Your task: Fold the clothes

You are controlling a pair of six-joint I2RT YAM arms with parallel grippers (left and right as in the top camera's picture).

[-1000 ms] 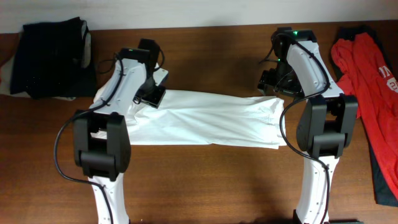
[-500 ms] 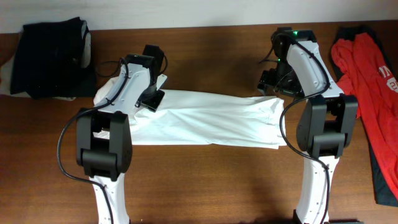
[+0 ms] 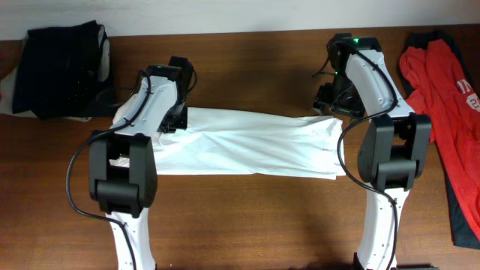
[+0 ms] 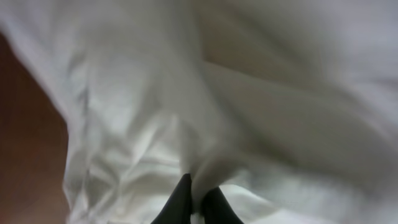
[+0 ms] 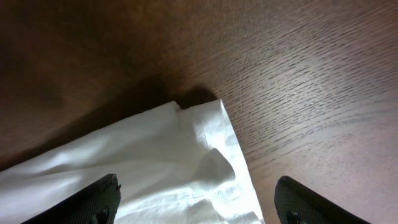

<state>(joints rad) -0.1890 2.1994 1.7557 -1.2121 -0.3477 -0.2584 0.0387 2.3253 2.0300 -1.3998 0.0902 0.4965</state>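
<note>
The clothes (image 3: 247, 146), a white T-shirt, lie folded into a long flat band across the middle of the wooden table (image 3: 247, 217). My left gripper (image 3: 174, 120) is down at the band's far left corner. In the left wrist view it (image 4: 198, 202) is shut on a pinched ridge of the white fabric (image 4: 261, 112). My right gripper (image 3: 328, 105) hovers at the band's far right corner. The right wrist view shows it (image 5: 199, 202) open, one dark fingertip (image 5: 99, 199) over the cloth and the other over bare wood, straddling the shirt's hemmed corner (image 5: 205, 149).
A black garment pile (image 3: 64, 67) sits at the back left corner. A red garment (image 3: 446, 97) with dark trim lies along the right edge. The table's back edge meets a pale wall just behind both arms.
The left gripper has dropped onto the shirt's far left corner and closed on a fold of fabric. The right arm holds its place, its jaws slightly narrower.
</note>
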